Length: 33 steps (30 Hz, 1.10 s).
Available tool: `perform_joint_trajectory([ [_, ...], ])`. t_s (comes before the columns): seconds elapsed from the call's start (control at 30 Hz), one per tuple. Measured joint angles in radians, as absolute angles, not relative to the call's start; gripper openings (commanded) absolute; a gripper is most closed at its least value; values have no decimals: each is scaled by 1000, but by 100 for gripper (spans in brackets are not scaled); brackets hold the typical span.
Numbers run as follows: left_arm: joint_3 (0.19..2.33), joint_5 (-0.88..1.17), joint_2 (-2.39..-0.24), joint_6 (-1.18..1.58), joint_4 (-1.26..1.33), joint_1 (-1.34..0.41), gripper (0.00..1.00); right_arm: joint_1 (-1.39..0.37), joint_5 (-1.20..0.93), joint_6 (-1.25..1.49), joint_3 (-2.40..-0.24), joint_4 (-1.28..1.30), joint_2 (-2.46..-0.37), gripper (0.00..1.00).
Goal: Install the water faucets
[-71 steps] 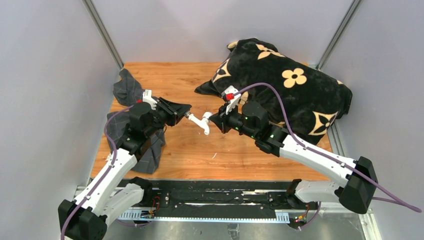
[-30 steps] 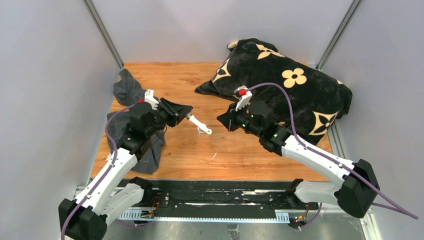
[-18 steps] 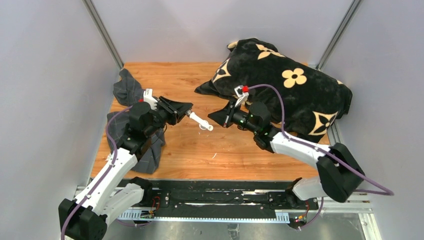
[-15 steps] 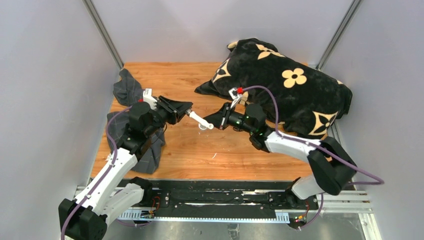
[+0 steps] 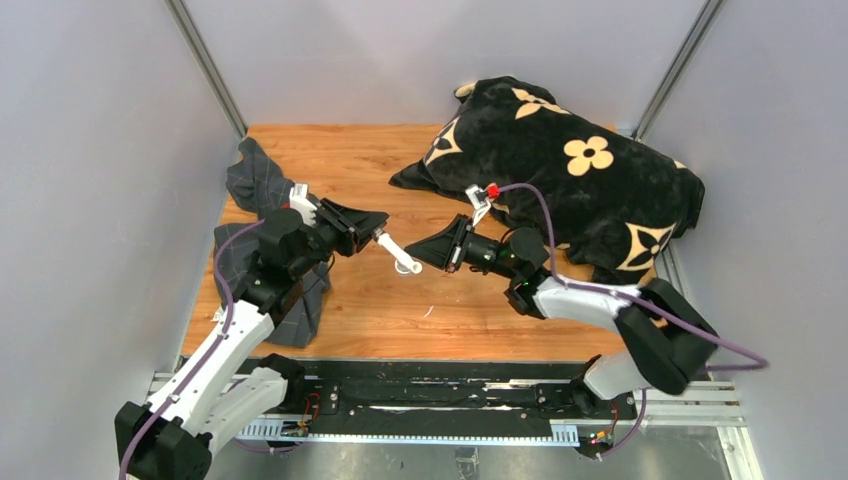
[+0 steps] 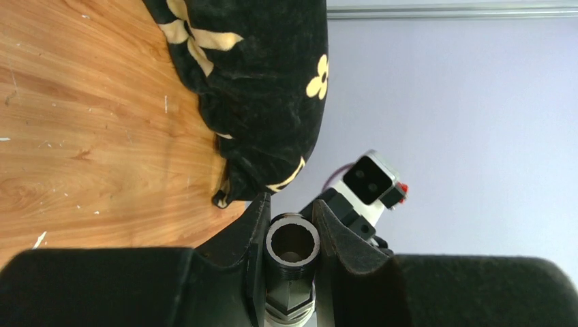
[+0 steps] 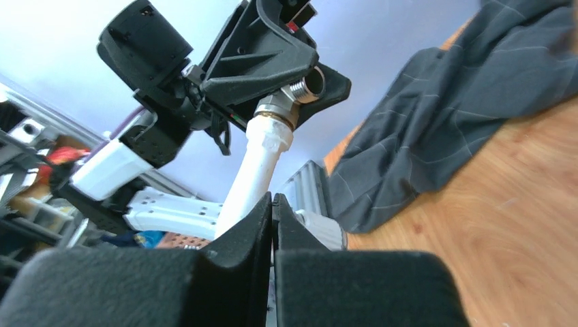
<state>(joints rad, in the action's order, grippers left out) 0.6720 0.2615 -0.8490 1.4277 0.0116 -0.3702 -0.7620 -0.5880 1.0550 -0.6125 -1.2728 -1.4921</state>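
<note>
My left gripper (image 6: 292, 231) pinches tap (image 5: 397, 251) by metal end — right gripper (image 7: 272, 204) closed, empty, tips at its pipe. Tap already partly screwed onto metal fitting — T piece unseen.

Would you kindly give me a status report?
Left gripper shut on tap, metal end. Right gripper shut, tips at its white end. Nothing between them.

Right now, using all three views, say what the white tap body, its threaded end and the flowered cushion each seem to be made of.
White tap body: looks like plastic with a matte finish, opaque and evenly white.
Threaded end: probably metal, as it is silvery and shiny with cut threads.
Flowered cushion: soft plush fabric, perhaps velvet-like, judging by its fuzzy, creased surface.
</note>
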Motion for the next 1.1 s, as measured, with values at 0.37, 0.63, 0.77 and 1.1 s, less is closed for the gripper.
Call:
perform_joint_trajectory([
  [0.37,672,181,-848,1430,20,-362,0,-782,-323,505,-613,-524,-923,77],
  [0.63,673,164,-852,1429,21,-362,0,-1010,-179,195,-642,-471,-973,78],
  [0.77,673,164,-852,1430,21,-362,0,-1105,-89,72,-673,-467,-1052,78],
  [1.1,672,157,-842,1430,21,-357,0,-1121,96,-24,-707,-617,-1228,60],
])
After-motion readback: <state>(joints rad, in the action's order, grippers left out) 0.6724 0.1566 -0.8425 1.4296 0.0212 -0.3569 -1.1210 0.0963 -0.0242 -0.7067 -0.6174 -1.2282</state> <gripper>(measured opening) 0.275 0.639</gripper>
